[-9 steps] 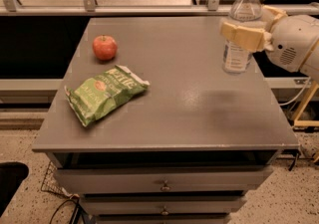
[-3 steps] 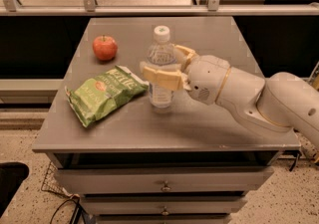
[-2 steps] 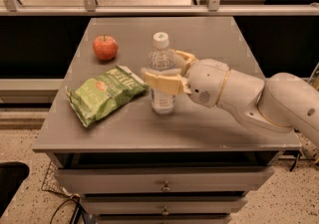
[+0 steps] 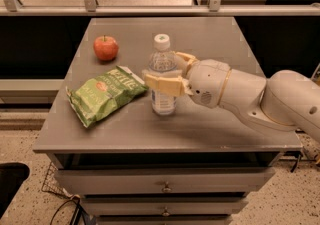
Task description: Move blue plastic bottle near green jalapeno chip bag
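Note:
The blue plastic bottle [image 4: 162, 100] stands upright on the grey table [image 4: 215, 34], near its middle. It is clear with a white cap and a white label. My gripper [image 4: 163, 67] reaches in from the right and is opening around the bottle's middle, with one finger [image 4: 166, 85] across its front and the other behind it. The green jalapeno chip bag [image 4: 104, 94] lies flat just left of the bottle, with a narrow gap between them.
A red apple [image 4: 106, 48] sits at the back left of the table, behind the bag. My white arm [image 4: 260, 99] spans the table's right side. Drawers [image 4: 165, 186] lie under the front edge. A rail [image 4: 150, 10] runs behind the table.
Three seconds ago the bottle was held at the table's far right. It has since been carried left to beside the bag. Over the last second it has stayed put.

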{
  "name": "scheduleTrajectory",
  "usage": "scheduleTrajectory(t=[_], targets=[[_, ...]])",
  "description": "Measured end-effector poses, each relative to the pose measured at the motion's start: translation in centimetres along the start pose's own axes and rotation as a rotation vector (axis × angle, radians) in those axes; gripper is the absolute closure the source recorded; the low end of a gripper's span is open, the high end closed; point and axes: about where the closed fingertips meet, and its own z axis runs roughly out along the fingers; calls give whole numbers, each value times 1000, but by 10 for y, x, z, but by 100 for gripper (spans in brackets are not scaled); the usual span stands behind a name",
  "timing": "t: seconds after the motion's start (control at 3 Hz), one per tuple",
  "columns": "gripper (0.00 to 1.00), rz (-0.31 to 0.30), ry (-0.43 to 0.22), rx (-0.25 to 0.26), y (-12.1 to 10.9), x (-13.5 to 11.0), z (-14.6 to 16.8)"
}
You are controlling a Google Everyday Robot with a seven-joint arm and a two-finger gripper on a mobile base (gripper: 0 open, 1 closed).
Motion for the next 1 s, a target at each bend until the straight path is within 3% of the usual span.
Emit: scheduleTrajectory(t=[0.67, 1.0], targets=[[12, 0, 0, -1, 0, -1, 0], [0, -1, 0, -4, 2, -1, 2]])
